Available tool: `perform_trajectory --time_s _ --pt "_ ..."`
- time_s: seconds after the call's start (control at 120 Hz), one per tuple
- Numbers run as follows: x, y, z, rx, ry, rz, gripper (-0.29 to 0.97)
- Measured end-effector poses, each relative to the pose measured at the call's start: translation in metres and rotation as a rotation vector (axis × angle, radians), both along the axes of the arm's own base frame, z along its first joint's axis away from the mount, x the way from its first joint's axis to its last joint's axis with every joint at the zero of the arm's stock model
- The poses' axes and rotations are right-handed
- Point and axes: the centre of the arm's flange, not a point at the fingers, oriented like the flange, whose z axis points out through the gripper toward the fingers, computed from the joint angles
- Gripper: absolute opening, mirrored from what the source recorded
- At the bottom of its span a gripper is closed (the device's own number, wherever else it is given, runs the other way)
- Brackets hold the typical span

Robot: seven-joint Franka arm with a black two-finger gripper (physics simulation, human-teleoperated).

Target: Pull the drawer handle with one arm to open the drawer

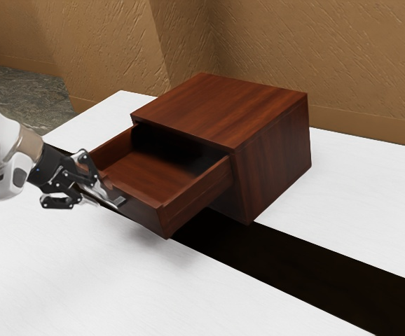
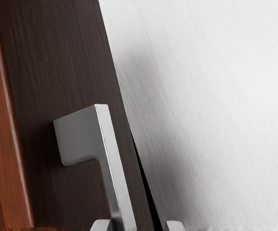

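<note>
**Drawer drawn well out, gripper at its handle**

The dark red-brown wooden drawer (image 1: 197,197) is standing well out of the matching box-shaped wooden cabinet (image 1: 258,133). It is projecting toward 8 o'clock in the exterior view, with its bare floor and inner walls lying open to sight. On this showing the task is judged largely accomplished, with at most a little travel remaining.

The brushed silver metal bar handle (image 1: 115,199) is sitting on the drawer's front face, at the drawer's 8 o'clock end. In the wrist view the same handle (image 2: 105,154) is rising off the dark front panel (image 2: 57,62) on a short angled leg. This is leaving a gap behind the bar, which is what is making it graspable.

The black two-finger gripper (image 1: 90,187) is lying right at the handle, on its 9 o'clock side, with the white and grey arm (image 1: 6,157) coming in from 9 o'clock. This is lining the hand up with the drawer's direction of travel, so that a pull is judged to be acting straight outward rather than across the front. Whether the jaws are closed on the bar cannot be told from either view.

The cabinet is resting on a white table top (image 1: 62,280), with a broad black strip (image 1: 314,273) running from under it toward 4 o'clock. A tan rough-plastered wall (image 1: 328,49) is standing behind, at 12 o'clock.
</note>
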Motion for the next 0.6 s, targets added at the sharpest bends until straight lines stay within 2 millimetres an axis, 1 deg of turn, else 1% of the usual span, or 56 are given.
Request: perform_trajectory --time_s 0.042,0.1,0.167,0.183,0.225,0.25,0.283,0.317,0.358,0.425,0.508,0.6 --pt "-0.003 0.002 0.01 0.001 -0.013 0.002 0.08" --pt "-0.004 0.006 0.03 0.007 -0.033 0.002 0.11" --pt "0.0 0.009 0.066 0.045 -0.046 -0.004 0.16" --pt "0.003 0.008 0.075 0.059 -0.043 -0.008 0.17" --pt "0.02 -0.001 0.1 0.108 -0.021 -0.022 0.2" --pt "0.032 -0.009 0.111 0.137 0.0 -0.031 0.21" --pt "0.048 -0.026 0.124 0.176 0.035 -0.047 0.24" --pt "0.061 -0.038 0.126 0.198 0.081 -0.052 0.26" --pt "0.076 -0.05 0.121 0.211 0.144 -0.047 0.31" --pt "0.091 -0.064 0.118 0.211 0.228 -0.016 0.4" --pt "0.095 -0.08 0.122 0.186 0.318 0.056 0.49" --pt "0.094 -0.095 0.115 0.146 0.41 0.148 0.56"
